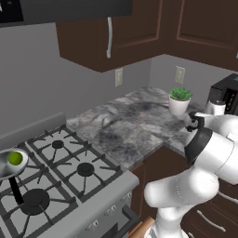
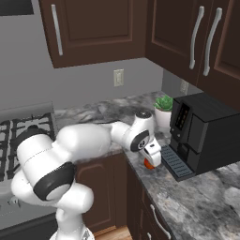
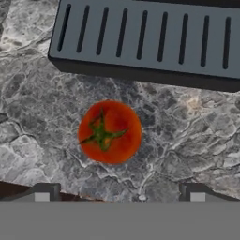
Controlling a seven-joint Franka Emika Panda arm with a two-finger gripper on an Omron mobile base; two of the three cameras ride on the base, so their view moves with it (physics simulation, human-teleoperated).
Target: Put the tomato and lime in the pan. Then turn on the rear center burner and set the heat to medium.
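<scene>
Tomato on the counter under the spread gripper, lime already in the pan.

The tomato (image 3: 110, 131) sits stem-up on the marble counter (image 3: 37, 117), just beside the slotted drip tray (image 3: 145, 40) of the black coffee machine (image 2: 206, 136); in the right base view it peeks out red below the hand (image 2: 148, 163). The gripper (image 3: 119, 194) hangs over it with fingers (image 3: 43, 193) wide apart, touching nothing. The lime (image 1: 15, 158) lies in the pan (image 1: 5, 168), which rests on the stove (image 1: 69, 181) well apart from the tomato, its black handle pointing forward. A potted plant (image 1: 179, 100) stands at the counter's back corner. No readable writing or brand shows anywhere.
</scene>
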